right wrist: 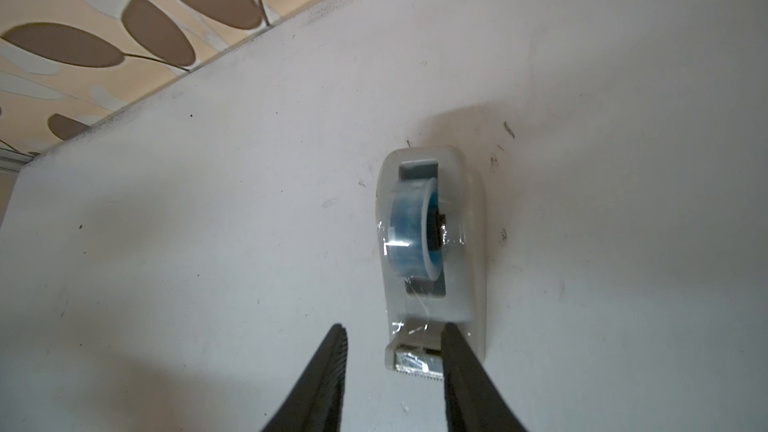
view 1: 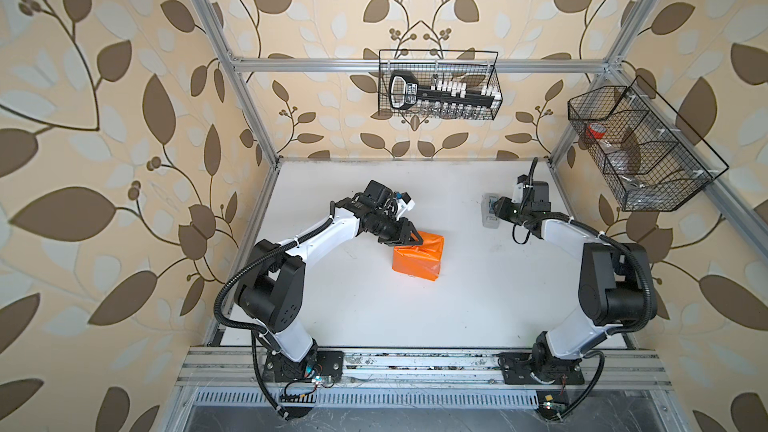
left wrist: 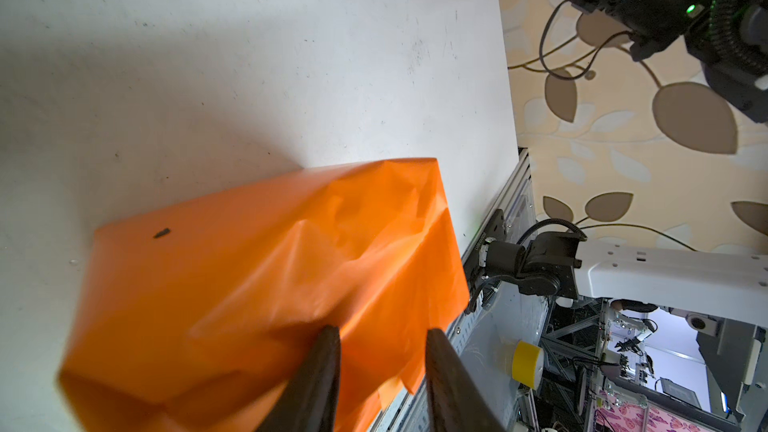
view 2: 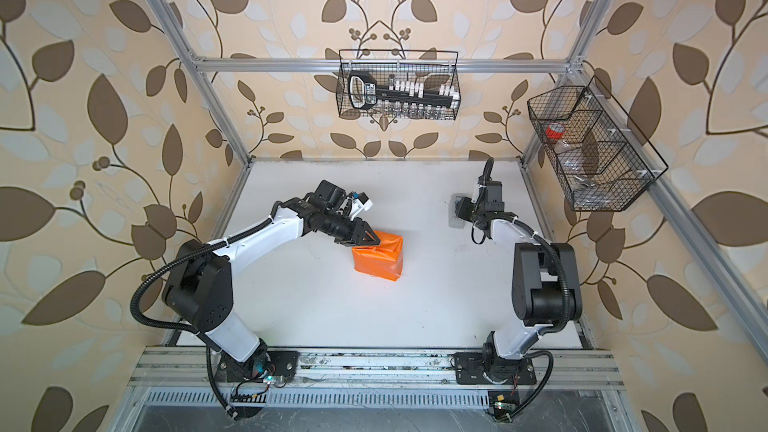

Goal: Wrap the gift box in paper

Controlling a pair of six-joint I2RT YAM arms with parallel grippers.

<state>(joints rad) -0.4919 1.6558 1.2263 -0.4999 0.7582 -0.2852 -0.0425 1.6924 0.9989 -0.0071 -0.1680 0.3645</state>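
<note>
The gift box is hidden inside the orange paper (view 1: pixel 417 261) (view 2: pixel 380 261), which is folded around it into a creased block on the white table. My left gripper (view 1: pixel 415 238) (view 2: pixel 374 238) rests on the block's top far-left edge. In the left wrist view its jaws (left wrist: pixel 382 330) stand apart against the paper (left wrist: pixel 257 284), with a loose flap hanging past them; nothing is clamped. My right gripper (right wrist: pixel 395 326) (view 1: pixel 496 207) is open over the cutter end of the tape dispenser (right wrist: pixel 432 243) (view 1: pixel 489 220) at the back right, one finger (right wrist: pixel 461 367) in front of the cutter.
A wire basket (view 1: pixel 438 85) with tools hangs on the back rail. Another wire basket (view 1: pixel 640 147) hangs on the right rail. Aluminium frame posts line the table (view 1: pixel 374 309) on both sides. A yellow roll (left wrist: pixel 527 363) sits beyond the table's edge.
</note>
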